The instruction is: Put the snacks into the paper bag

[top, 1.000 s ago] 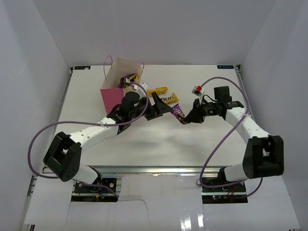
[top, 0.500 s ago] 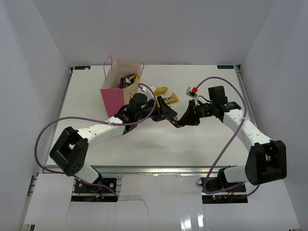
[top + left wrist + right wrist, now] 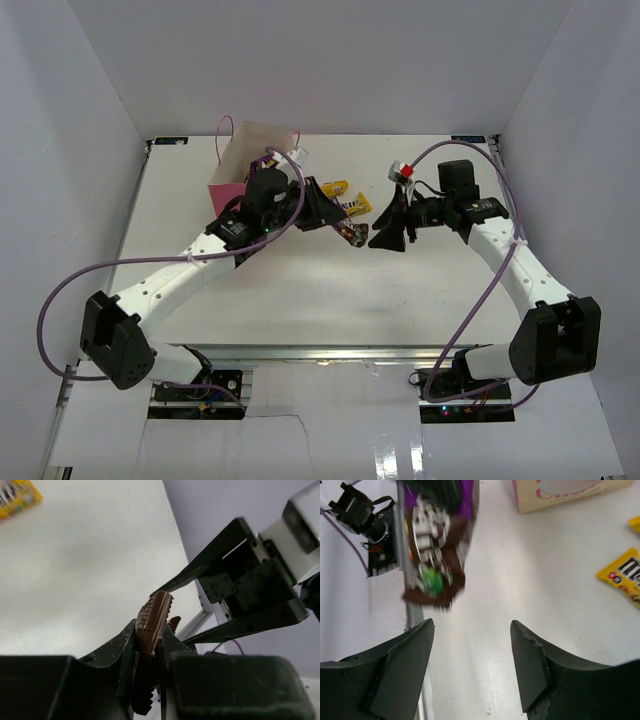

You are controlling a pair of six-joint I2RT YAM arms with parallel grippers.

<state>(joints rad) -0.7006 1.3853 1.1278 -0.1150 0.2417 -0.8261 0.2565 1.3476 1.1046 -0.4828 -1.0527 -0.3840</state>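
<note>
Motion blur smears the dark brown, purple-printed snack bar (image 3: 437,545) in the right wrist view; the top edge crops it. The left arm (image 3: 255,200) hides much of the upright pink paper bag (image 3: 222,192).

The top external camera looks down from above and behind the arm bases over the whole white table (image 3: 300,290). The left wrist camera, close behind the left gripper (image 3: 152,636), looks low across it. The right wrist camera looks steeply down past the right gripper (image 3: 471,625). All three share the dark brown ridged bar (image 3: 347,234) (blurred in the right wrist view).
</note>
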